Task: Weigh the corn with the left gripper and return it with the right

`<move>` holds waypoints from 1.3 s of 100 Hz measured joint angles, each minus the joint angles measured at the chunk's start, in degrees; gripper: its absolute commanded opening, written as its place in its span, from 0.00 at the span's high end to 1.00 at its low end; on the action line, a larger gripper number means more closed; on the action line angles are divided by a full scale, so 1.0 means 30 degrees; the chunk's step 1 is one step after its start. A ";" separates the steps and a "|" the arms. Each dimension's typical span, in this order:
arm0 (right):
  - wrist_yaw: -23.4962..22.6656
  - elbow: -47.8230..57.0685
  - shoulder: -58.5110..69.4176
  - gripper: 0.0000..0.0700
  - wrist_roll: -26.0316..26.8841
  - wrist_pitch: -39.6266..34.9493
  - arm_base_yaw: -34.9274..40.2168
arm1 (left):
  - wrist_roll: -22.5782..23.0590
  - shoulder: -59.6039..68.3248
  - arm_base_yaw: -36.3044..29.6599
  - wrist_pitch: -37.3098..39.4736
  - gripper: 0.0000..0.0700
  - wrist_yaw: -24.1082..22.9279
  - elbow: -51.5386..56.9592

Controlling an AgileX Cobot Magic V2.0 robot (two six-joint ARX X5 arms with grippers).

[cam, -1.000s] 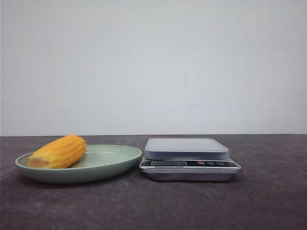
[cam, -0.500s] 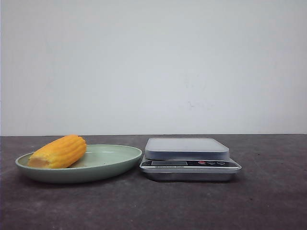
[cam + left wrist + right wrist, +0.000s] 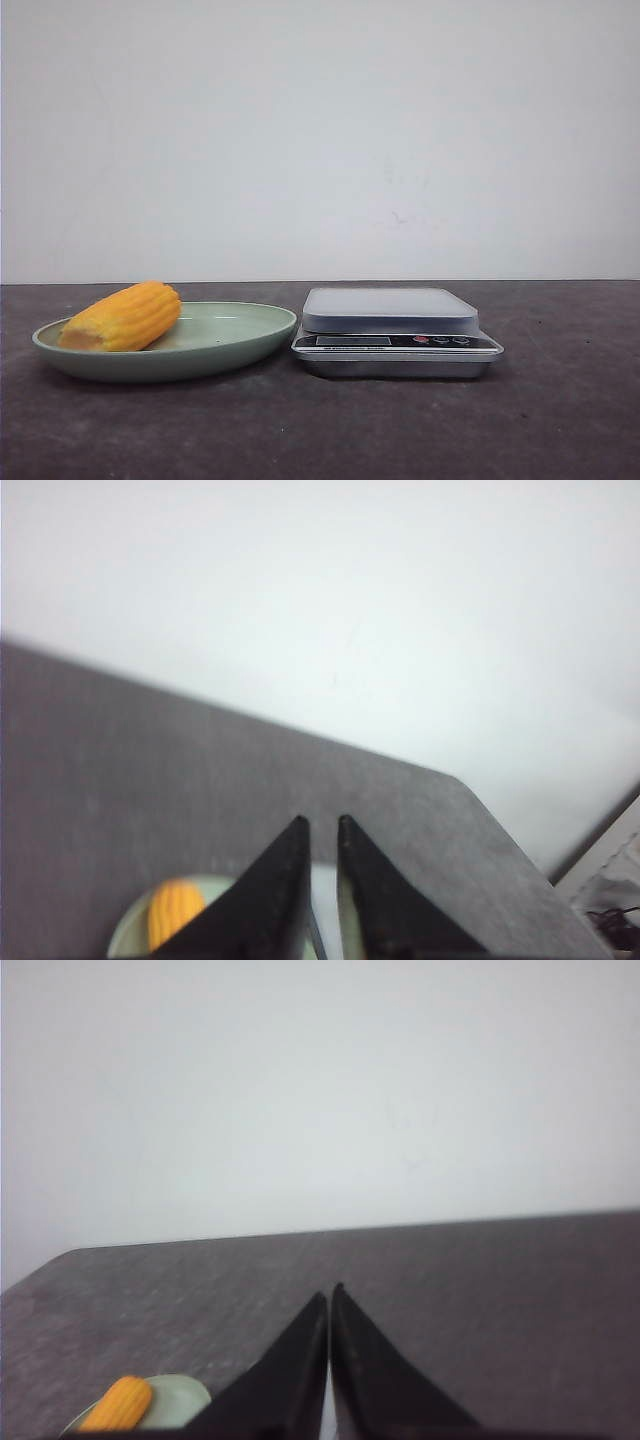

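Front view: corn (image 3: 122,317) lies on its side on green plate (image 3: 215,340), on plate's left part, pale cut end outward; scale (image 3: 393,330) sits just right of plate on tabletop (image 3: 320,430), nothing on it. Neither arm shows here. Left pincer (image 3: 320,826) holds nothing, jaws w/ only a narrow gap; right pincer (image 3: 328,1293) nearly closed, also holds nothing. Step in hand, IMO: reach for corn, so open wide first, descend across cob's width, avoid plate rim. Corn sits below and well apart from left pincer's tips.
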 measured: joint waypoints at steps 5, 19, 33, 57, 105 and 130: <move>0.0284 0.1566 0.0612 1.00 -0.0437 -0.0678 0.0000 | 0.0736 0.1056 -0.0211 -0.0787 0.99 -0.0342 0.1574; 0.0437 0.5078 0.2157 1.00 -0.1304 -0.1683 0.0000 | 0.2288 0.3140 -0.0379 -0.2208 0.99 -0.0692 0.4444; 0.0393 0.7067 0.3825 1.00 -0.1610 -0.2193 0.0000 | 0.2652 0.4670 -0.0401 -0.2244 0.99 -0.0641 0.5996; -0.0634 0.7380 0.5224 0.21 -0.1683 -0.2958 0.0015 | 0.2710 0.6120 -0.0415 -0.1792 0.33 0.1443 0.6462; -0.0692 0.7402 0.5195 0.07 -0.1690 -0.3803 0.0401 | 0.2506 0.6273 -0.1515 -0.4481 0.05 0.1865 0.6462; -0.0605 0.7402 0.5195 0.08 -0.1683 -0.4488 0.0539 | 0.2229 0.8575 -0.1807 -0.6601 0.08 0.1865 0.6462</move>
